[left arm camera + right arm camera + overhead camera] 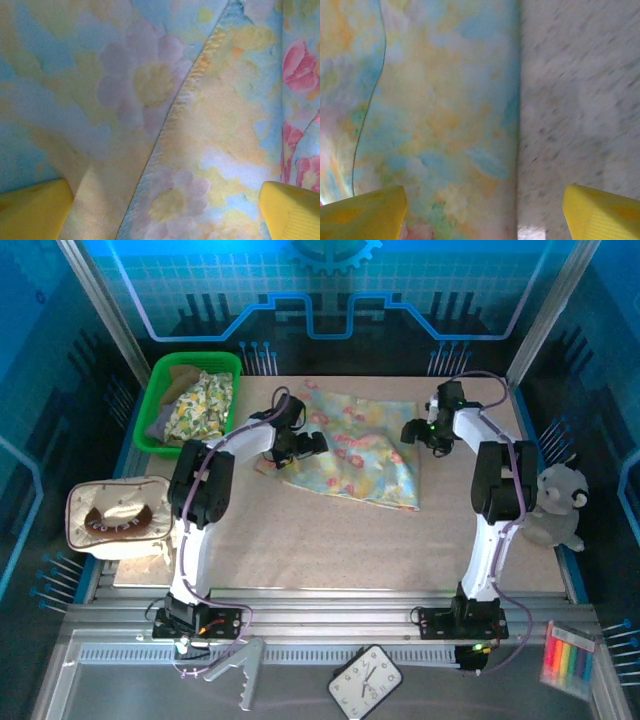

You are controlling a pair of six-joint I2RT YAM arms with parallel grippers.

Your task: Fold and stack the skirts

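Yellow tips of the left fingers (30, 210) sit right up against the lens in the left wrist view. They're spread wide apart with nothing pinched, and between them is just cloth: the pastel floral skirt (360, 455), with a stitched hem (195, 80) running diagonally up between the two tips. Same story for the right fingers (602, 215), also spread and released. One tip is over the skirt and the other over the bare desk (330, 540), so they straddle the skirt's right edge. Can't tell whether either pair actually touches the fabric. From above, that skirt lies spread out on the far half of the desk, a bit rumpled, with the left arm at its left end and the right arm by its far right corner. Far left there's a green basket (200, 356) with a yellow small-print skirt (200, 405) bunched inside, plus a bit of olive-tan cloth (180, 373) at its far side. A beige pouch (115, 520) with brown trim sits off the desk's left edge, and a white plush toy (555, 505) sits off the right edge. Near the arm bases are a grey clamp (235, 668), a small clock (365, 678) and a pack of coloured markers (567, 658).
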